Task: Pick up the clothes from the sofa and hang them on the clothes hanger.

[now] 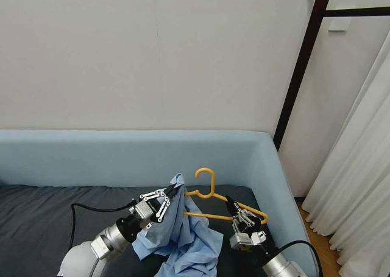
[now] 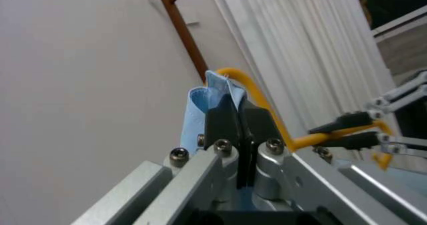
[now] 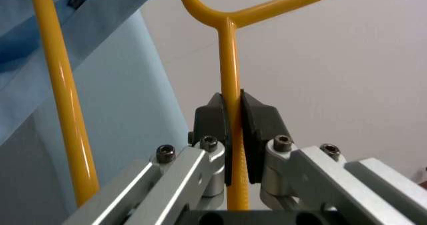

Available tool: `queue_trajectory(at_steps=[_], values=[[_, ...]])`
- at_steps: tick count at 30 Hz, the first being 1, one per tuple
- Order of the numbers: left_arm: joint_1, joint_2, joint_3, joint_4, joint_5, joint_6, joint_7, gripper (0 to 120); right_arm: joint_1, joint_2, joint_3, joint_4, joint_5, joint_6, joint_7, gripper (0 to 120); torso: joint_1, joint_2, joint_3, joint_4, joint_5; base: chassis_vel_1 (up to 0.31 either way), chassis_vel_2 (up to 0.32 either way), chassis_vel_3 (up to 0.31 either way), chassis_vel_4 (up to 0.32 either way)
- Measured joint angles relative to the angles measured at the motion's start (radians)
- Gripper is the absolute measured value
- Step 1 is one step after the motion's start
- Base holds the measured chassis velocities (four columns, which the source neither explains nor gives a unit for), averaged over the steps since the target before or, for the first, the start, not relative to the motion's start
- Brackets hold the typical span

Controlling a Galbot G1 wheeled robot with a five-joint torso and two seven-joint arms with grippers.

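A light blue shirt (image 1: pixel 183 231) hangs bunched over the dark sofa seat, with one edge lifted. My left gripper (image 1: pixel 172 193) is shut on that raised edge of the shirt (image 2: pixel 208 97), close to the hook of a yellow hanger (image 1: pixel 213 203). The right gripper (image 1: pixel 239 218) is shut on the hanger's right arm, and the bar (image 3: pixel 230 110) runs between its pads. The hanger (image 2: pixel 257 97) is held tilted above the seat, its left end inside the cloth. A blue fold of the shirt (image 3: pixel 60 30) drapes beside the hanger's other bar.
The light blue sofa back (image 1: pixel 122 155) and right armrest (image 1: pixel 274 185) wall in the dark seat cushion (image 1: pixel 42 210). A dark wooden clothes stand (image 1: pixel 301 64) rises behind the armrest at the right. White curtains (image 1: pixel 359 185) hang at the far right.
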Motion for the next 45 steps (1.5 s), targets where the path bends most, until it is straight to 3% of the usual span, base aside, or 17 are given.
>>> queue_trajectory(at_steps=[11,19,28,42,45], values=[[0.027,-0.029,0.030,0.031,0.021,-0.040,0.101,0,0.024,0.011,-0.004,0.040,0.125,-0.010,-0.011,4,0.000,0.000,0.000,0.0001,0.0000,0.000,0.000,0.000,0.000],[0.056,-0.037,0.005,0.020,0.023,-0.069,0.148,0,0.020,0.011,0.010,0.060,0.227,-0.123,0.023,4,0.000,0.000,0.000,0.0001,0.0000,0.000,0.000,0.000,0.000],[0.080,-0.011,-0.053,0.016,0.012,-0.094,0.152,0,0.016,0.015,0.022,0.075,0.288,-0.176,0.050,4,0.000,0.000,0.000,0.0000,0.0001,0.000,0.000,0.000,0.000],[0.085,-0.008,-0.028,0.070,0.037,-0.117,0.158,0,-0.009,0.012,0.018,0.137,0.351,-0.205,0.061,4,0.000,0.000,0.000,0.0001,0.0000,0.000,0.000,0.000,0.000],[0.080,0.001,-0.012,0.092,0.039,-0.134,0.117,0,-0.019,0.001,0.021,0.149,0.365,-0.194,0.063,4,0.000,0.000,0.000,0.0000,-0.0001,0.000,0.000,0.000,0.000]])
